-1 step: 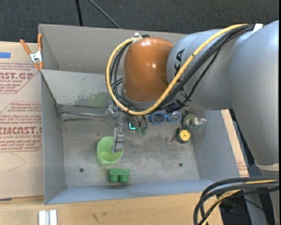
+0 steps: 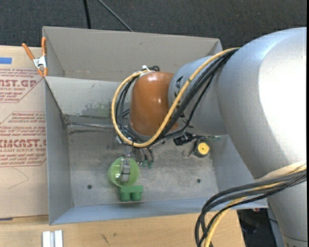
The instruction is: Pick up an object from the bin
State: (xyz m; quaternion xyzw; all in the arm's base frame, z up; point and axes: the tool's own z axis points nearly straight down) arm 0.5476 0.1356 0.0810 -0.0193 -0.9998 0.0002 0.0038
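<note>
Closest to the camera, just inside the near wall of the grey metal bin, a small dark green plastic block with a stepped, knobbed outline lies on the floor. Touching it on its far side is a pale green round thing, ball-like or dome-like with a smooth glossy surface. Both sit in the near middle of the bin, a little left of centre.

The end effector is down on the top of this pale green round thing, its grey metal tip showing against the green, somewhat right of the round thing's middle. Whether the end effector is released or clenched cannot be told from this angle, nor whether it has the round thing in its grasp.

To the right, beneath the arm, a small yellow disc with a dark centre lies on the bin floor. A small black piece sits just beside it on the left, well apart from the two green things.

Above the end effector, the glossy orange-brown cover on the wrist stands over the middle of the bin. Yellow and black cables loop around its left side. The thick silver arm comes in from the right, over the bin's right wall and its far right corner.
</note>
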